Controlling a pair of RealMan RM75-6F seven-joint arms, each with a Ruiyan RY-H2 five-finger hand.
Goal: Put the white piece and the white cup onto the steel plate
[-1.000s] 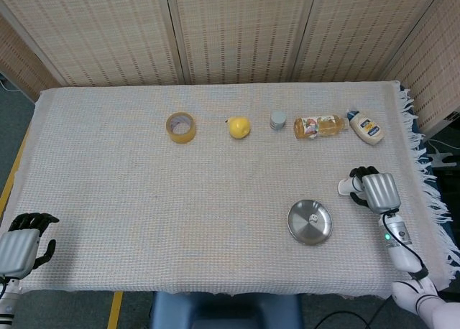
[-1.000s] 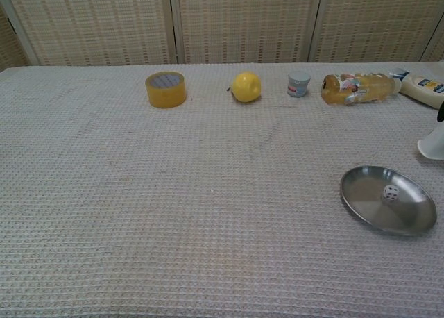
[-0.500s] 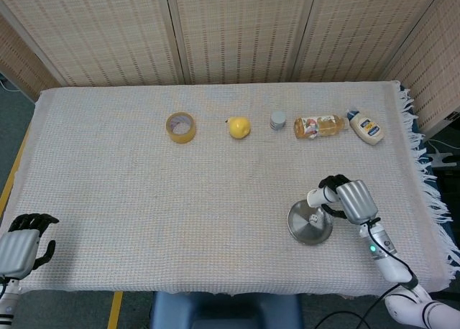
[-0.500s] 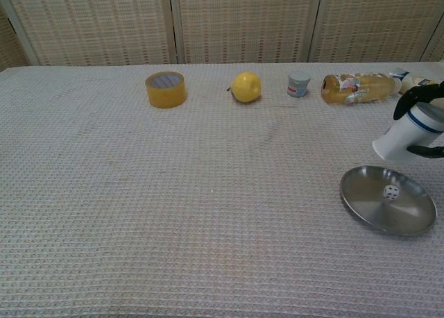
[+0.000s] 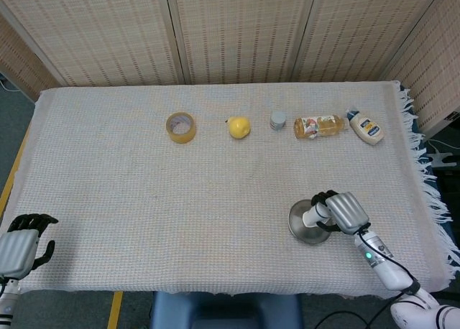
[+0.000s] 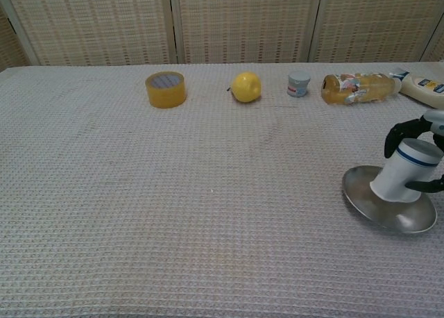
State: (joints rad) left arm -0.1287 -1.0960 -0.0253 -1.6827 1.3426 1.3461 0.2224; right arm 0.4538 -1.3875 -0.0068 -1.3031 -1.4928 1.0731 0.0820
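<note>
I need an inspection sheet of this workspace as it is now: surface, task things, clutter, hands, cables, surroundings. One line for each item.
Surface: table covered by a pale woven cloth with a fringe on the right edge.
Task things: white cup upside down and tilted, its rim on the steel plate; white piece hidden by the cup, cannot tell where it lies.
Clutter: tape roll, yellow fruit, small jar, lying juice bottle and white squeeze bottle, in a row at the far side.
Hands: right hand grips the cup; left hand at the near left corner, fingers curled, holds nothing.
Cables: nothing seen on the table.
Surroundings: woven screen panels behind.
</note>
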